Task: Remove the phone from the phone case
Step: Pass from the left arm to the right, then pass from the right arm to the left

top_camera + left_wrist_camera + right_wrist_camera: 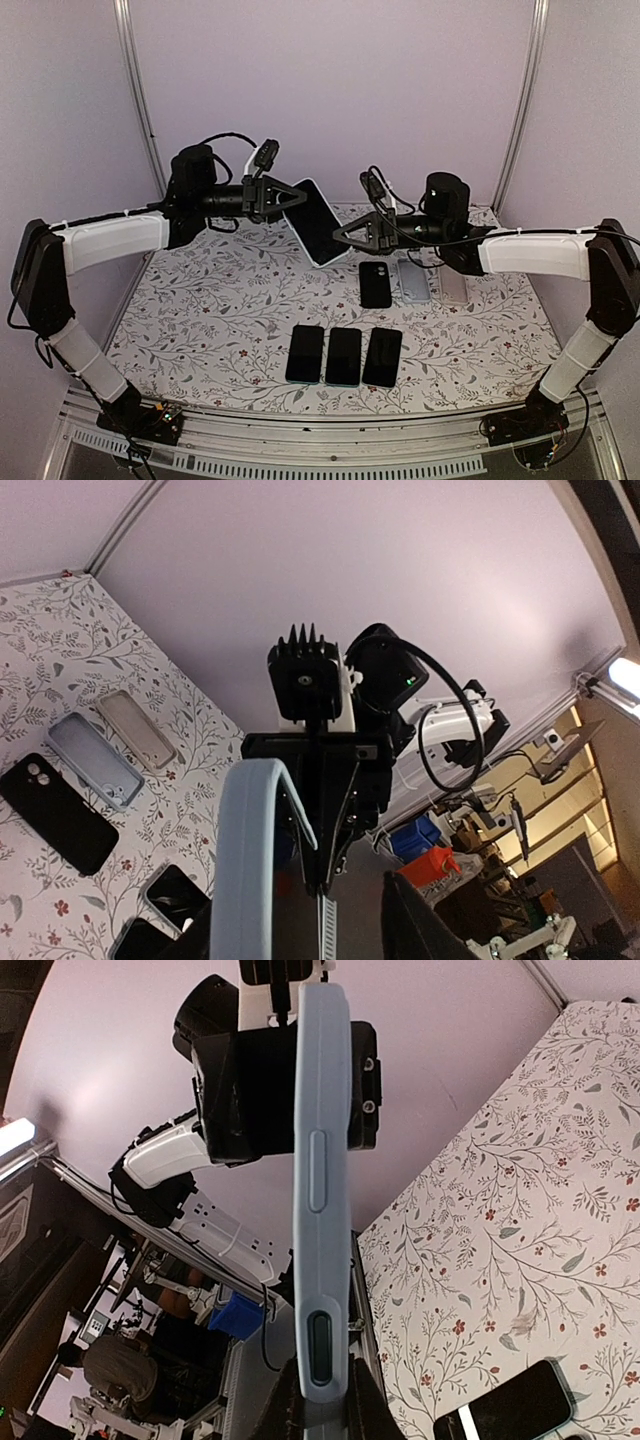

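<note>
Mid-air, phone (312, 215) (blue-cased), right gripper (338, 236) clamped

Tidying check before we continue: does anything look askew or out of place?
Only the cased phone: it hangs tilted in the air between both arms, its end pinched in the right pincer. The three phones lie in a neat row, the three empty cases side by side. No damage shows.

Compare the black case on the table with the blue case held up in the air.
The black case lies flat on the table, back up; the blue case hangs tilted in the air, pinched by the right gripper. The blue case shows a dark screen; the black case shows a camera cutout. Both are rounded rectangles.
</note>
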You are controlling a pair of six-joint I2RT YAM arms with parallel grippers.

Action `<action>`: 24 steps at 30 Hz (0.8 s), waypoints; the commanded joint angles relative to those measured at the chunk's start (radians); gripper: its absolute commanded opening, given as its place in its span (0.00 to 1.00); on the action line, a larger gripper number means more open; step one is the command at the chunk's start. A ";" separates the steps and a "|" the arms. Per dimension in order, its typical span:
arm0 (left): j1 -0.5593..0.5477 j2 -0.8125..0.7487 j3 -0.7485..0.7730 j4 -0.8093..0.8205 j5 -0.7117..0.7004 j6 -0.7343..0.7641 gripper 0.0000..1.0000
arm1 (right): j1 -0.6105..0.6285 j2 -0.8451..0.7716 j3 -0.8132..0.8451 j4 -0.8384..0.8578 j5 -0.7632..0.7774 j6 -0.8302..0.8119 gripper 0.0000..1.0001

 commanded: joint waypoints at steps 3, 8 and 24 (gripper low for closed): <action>-0.023 -0.016 -0.067 0.148 -0.056 -0.083 0.44 | 0.003 0.011 -0.019 0.262 0.078 0.138 0.00; -0.035 -0.024 -0.122 0.242 -0.098 -0.156 0.32 | 0.005 0.032 -0.032 0.354 0.112 0.214 0.00; -0.045 -0.008 -0.156 0.366 -0.260 -0.274 0.22 | 0.025 0.005 -0.057 0.309 0.182 0.194 0.00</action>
